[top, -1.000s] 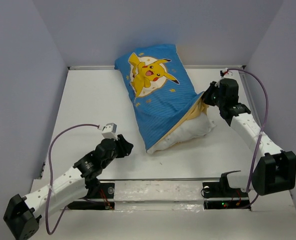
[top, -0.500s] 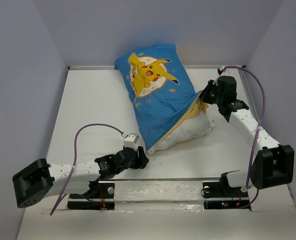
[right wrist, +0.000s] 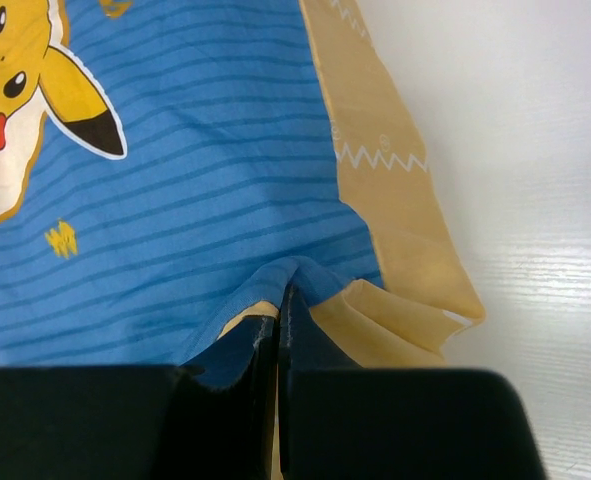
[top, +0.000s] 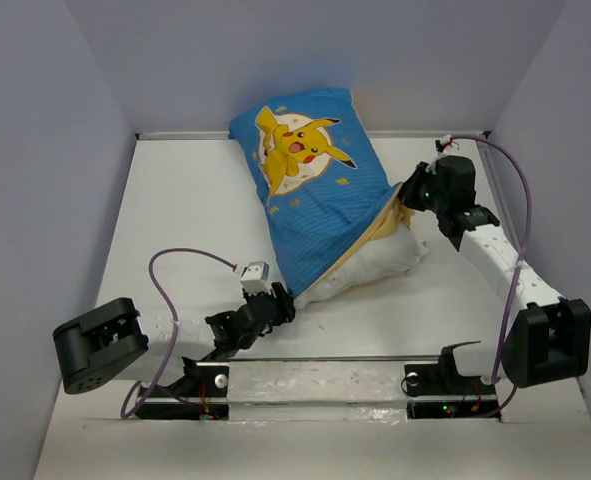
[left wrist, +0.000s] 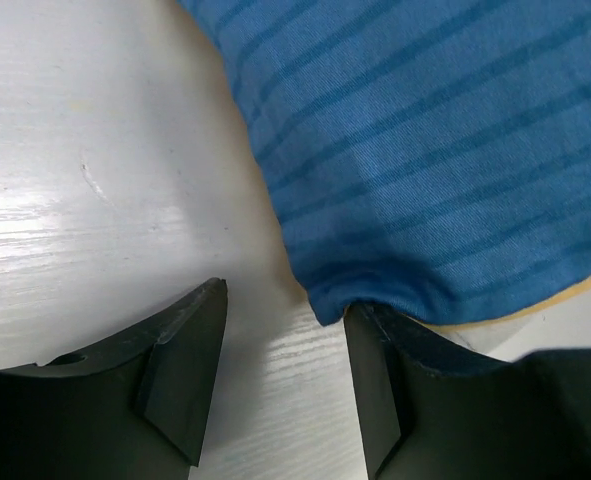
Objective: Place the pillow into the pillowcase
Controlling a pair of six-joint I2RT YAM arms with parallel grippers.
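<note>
The white table (top: 175,220), walled in pale lilac, bore the pillowcase (top: 320,200) aslant across its middle. The pillow (top: 380,262) sat mostly inside. One white corner bulged from the near-right mouth, and by my judgement that was all there was left to tuck in. The right gripper (right wrist: 278,300) was clamped on the mouth's hem, its arm stretched far along the right side. The left gripper (left wrist: 285,298) stood parted at the near hem corner, holding nothing, its forearm low near the front edge.

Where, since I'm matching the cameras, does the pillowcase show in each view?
Top external: pillowcase at centre, reaching back to the far wall.
Left wrist: upper right, its blue corner at the open left claw.
Right wrist: left and centre, hem pinched in the shut right claw.
Shared landmark: the yellow edge beneath the blue stripes.
</note>
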